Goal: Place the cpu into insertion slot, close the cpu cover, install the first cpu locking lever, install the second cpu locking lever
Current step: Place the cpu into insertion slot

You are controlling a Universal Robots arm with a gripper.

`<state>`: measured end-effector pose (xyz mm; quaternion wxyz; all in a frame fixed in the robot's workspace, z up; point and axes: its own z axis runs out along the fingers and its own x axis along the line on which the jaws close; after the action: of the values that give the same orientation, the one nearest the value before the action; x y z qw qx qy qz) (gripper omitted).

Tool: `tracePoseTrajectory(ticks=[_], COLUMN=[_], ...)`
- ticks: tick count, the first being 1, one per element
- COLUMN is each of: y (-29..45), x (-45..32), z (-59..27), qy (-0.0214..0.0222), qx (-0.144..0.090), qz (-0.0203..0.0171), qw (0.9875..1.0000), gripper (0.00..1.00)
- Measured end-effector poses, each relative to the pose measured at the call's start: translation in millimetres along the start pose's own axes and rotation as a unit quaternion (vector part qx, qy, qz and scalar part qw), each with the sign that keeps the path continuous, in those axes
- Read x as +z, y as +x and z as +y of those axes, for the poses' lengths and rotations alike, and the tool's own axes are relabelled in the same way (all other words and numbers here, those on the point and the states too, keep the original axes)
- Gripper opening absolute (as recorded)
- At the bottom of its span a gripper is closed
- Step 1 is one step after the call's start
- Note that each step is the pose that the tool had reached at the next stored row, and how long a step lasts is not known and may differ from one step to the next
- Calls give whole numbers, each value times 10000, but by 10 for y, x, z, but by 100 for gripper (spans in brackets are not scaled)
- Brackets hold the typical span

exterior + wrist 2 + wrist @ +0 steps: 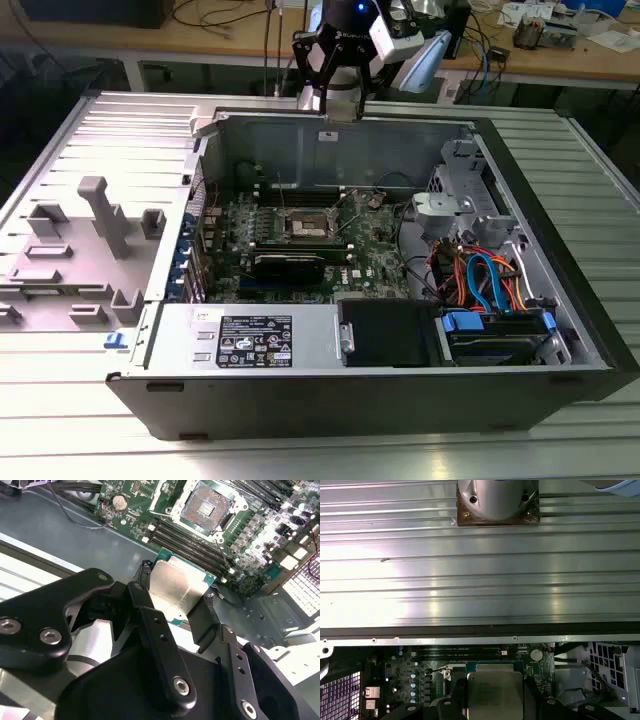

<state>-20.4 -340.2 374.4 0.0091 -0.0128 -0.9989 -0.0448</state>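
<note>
Gripper (177,586) is clenched on the cpu (175,577), fingers (142,592) pinching two opposite edges, silver top facing the second wrist view. In the exterior view we see it hanging high by the far wall of the open case (340,150), so the chip is well apart from the insertion slot (310,225) and not yet seated. In the second wrist view the slot's dark centre lies bare, with the memory slots (195,550) between it and the chip. We can't tell how the cpu cover stands

Risks as we judge them:
- two-edge pinch on a thin plate: any knock on the case wall on the way in could tilt or drop it
- a tilted or rotated chip at the socket would land on the contacts unevenly and bend them
- drifting short puts a corner on the memory slots, not in the socket
- if the cover isn't fully clear, the chip could catch its frame
</note>
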Motion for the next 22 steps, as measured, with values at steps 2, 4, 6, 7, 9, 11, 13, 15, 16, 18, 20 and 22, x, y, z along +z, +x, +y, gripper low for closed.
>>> tracePoseTrajectory(ticks=[2,4,6,7,9,11,13,15,16,18,20,22], y=[0,0,0,0,0,0,-1,-1,-1,-1,-2,-2], x=[0,0,0,-1,-2,-2,-3,-5,-5,-6,-6,-6], z=[0,0,-3,-7,-14,-25,-40,-54,-57,-68,-75,-77], qy=[0,0,0,0,0,0,0,0,0,0,-1,0], qx=[0,0,0,0,0,0,0,0,0,0,0,1], qz=[0,0,0,0,0,0,0,0,0,0,0,0], qw=[10000,10000,10000,10000,10000,10000,10000,10000,10000,10000,10000,10000], gripper=[55,55,55,55,55,55,55,55,55,55,55,55])
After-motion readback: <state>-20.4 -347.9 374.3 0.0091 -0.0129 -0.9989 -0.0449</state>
